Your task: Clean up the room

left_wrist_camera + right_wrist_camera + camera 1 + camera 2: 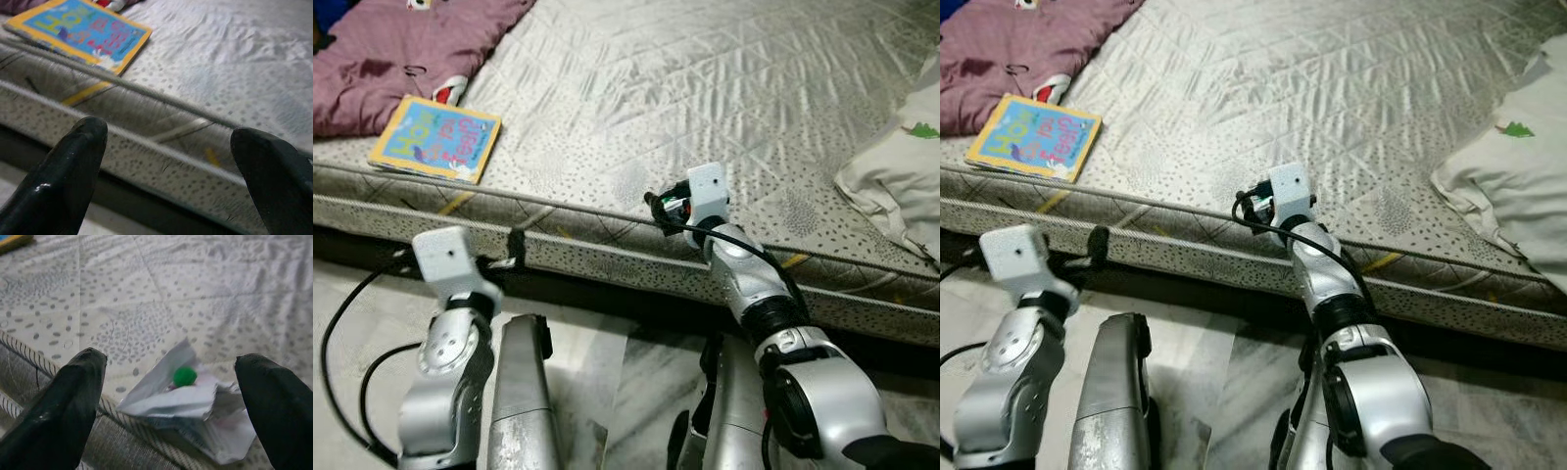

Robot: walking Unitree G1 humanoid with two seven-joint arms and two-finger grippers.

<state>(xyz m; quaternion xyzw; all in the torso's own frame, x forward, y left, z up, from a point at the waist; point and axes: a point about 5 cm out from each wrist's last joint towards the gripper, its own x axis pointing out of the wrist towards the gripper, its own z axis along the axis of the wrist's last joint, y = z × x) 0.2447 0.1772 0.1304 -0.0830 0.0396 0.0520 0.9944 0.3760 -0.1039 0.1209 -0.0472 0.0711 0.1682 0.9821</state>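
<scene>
Robot stands at the edge of a bed with a grey-silver quilted dotted mattress (705,88). Right gripper (171,406) is raised over the mattress edge, fingers (63,401) spread wide apart, nothing held. Just ahead of it, between the fingertips in the right wrist view, lies a crumpled white paper wrapper with a small green round bit on it (183,396), sitting on the mattress right at the piped border. Left gripper (166,166) is lower, level with the mattress side, fingers (68,171) also apart and empty, pointing at the mattress side wall. A flat square children's book with blue cover and yellow border (436,138) lies on the mattress near the edge, to the robot's left, well apart from both grippers. A purple-maroon blanket (391,49) is bunched just beyond the book. A white pillow with green print (901,166) sits on the mattress at far right. Pale marble floor (597,372) below.
</scene>
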